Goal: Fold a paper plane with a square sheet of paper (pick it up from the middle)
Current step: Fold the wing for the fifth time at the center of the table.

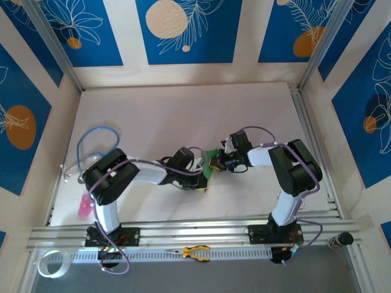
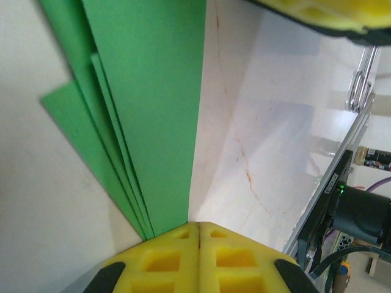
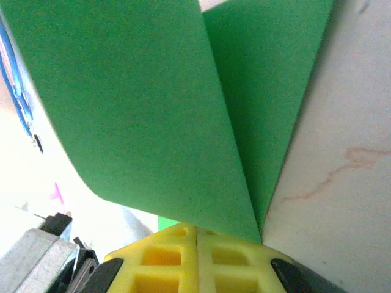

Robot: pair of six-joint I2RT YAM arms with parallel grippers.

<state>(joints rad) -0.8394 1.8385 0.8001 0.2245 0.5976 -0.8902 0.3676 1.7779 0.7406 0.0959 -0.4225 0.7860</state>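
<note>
Lettering on a small label (image 2: 374, 157) at the right edge of the left wrist view was too small for you to read. From above, the green paper (image 1: 211, 157) sat at the middle of the white table (image 1: 183, 110), where your left gripper (image 1: 204, 173) and right gripper (image 1: 219, 161) met. They covered most of it, so you saw slivers of green and could not make out its outline. Seen from the wrist, the left gripper (image 2: 200, 227) was fully closed, its yellow pads pressed flat together. Several folded layers of the green paper (image 2: 153, 91) narrowed down to touch the pad tips. The right gripper (image 3: 197, 229) was closed the same way, with two flaps of the green paper (image 3: 134, 110) rising in a V from its pads. You could not tell whether either pair of pads actually pinched the paper. Yellow-handled pliers (image 1: 197, 252) lay on the front rail, and a pink object (image 1: 84, 209) lay beside the left arm's base.
</note>
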